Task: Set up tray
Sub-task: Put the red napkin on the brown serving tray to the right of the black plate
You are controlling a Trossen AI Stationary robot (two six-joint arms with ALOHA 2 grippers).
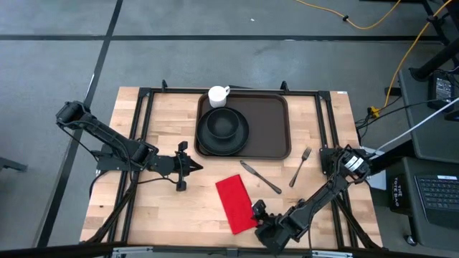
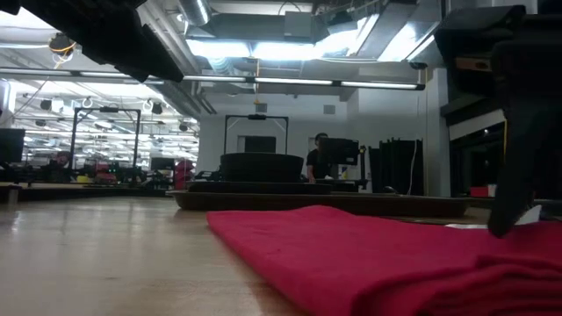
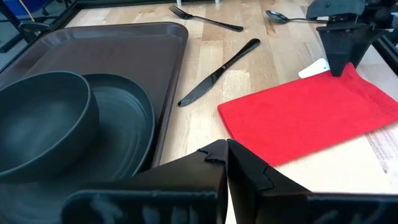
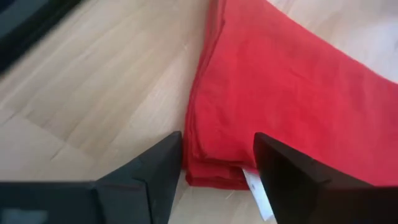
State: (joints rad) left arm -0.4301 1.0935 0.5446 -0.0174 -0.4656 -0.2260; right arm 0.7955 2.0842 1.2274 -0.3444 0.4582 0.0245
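The dark brown tray (image 1: pixel 269 125) lies at the table's far middle, with a black plate (image 1: pixel 240 143) and a black bowl (image 1: pixel 222 123) on its left half. A red folded napkin (image 1: pixel 235 203) lies flat on the table near the front edge. My right gripper (image 4: pixel 214 165) is open and low over the napkin's near right corner (image 4: pixel 211 171), one finger on each side of it. My left gripper (image 1: pixel 189 167) hovers shut, left of the napkin and clear of everything. My right gripper comes at the napkin's folded corner (image 4: pixel 208 177) slanting down from the table's near right. One finger (image 4: pixel 149 171) is over bare wood and the other (image 4: pixel 292 168) over the red cloth. Whether either finger touches the napkin, I cannot tell.
A white mug (image 1: pixel 218 95) stands at the tray's far left corner. A knife (image 1: pixel 259 177) and a fork (image 1: pixel 300 166) lie on the wood between the tray and the napkin, and a spoon (image 3: pixel 286 17) lies nearer the front edge than the fork. A white tag (image 3: pixel 314 67) sticks out from under the napkin.
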